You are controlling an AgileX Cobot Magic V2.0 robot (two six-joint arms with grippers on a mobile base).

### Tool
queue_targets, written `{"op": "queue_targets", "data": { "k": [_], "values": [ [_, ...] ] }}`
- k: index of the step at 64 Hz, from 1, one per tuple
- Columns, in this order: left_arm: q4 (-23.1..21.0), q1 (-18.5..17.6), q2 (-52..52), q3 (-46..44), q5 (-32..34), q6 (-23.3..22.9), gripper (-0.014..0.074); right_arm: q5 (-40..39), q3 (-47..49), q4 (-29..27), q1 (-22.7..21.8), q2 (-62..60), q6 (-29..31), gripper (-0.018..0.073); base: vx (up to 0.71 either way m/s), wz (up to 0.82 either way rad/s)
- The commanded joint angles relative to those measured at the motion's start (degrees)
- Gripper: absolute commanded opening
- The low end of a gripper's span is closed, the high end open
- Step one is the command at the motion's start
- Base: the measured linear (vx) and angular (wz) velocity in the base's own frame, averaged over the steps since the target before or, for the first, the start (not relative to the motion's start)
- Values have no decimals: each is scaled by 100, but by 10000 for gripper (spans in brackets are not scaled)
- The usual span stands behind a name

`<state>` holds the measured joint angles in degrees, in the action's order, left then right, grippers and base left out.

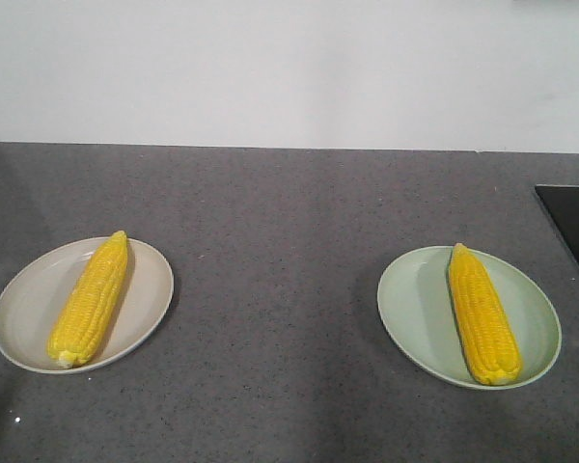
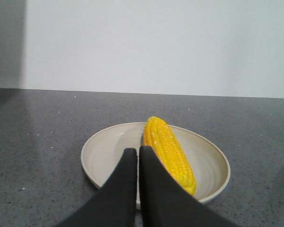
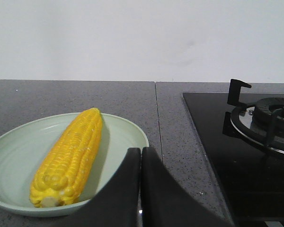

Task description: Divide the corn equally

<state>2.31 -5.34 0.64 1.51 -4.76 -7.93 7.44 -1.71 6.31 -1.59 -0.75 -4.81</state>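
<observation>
Both sets of jaws are pressed together with nothing between them: the left gripper (image 2: 136,152) hangs low in front of its plate, and the right gripper (image 3: 140,152) does the same on its side, each empty and drawn back from the food.

From where I stand, the grey countertop (image 1: 280,222) takes up nearly everything, with a black hob (image 3: 236,142) at its right end. The front view shows only the hob's dark corner, while the right wrist view reveals its glass and an iron burner grate (image 3: 265,118).

Two plates sit well apart. The beige plate (image 1: 34,299) on the left holds one corn cob (image 1: 92,299), and the pale green plate (image 1: 405,299) on the right holds the other corn cob (image 1: 482,316). Each lies lengthwise inside its rim, tapered tip pointing away, blunt stalk end toward the robot.

One cob per plate looks like the even split the task wants, which I take to be why both arms rest idle. Only the front view shows both plates together; neither gripper appears in it.
</observation>
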Motion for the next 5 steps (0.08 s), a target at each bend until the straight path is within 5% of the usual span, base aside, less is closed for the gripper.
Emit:
{"op": "queue_targets", "data": {
  "k": [1, 5],
  "values": [
    [-2, 9, 144, 176, 405, -46, -6, -399, -81, 70, 16, -29, 13, -9, 0, 0],
    [-2, 9, 144, 176, 405, -46, -6, -399, -81, 70, 16, -29, 13, -9, 0, 0]
  ]
}}
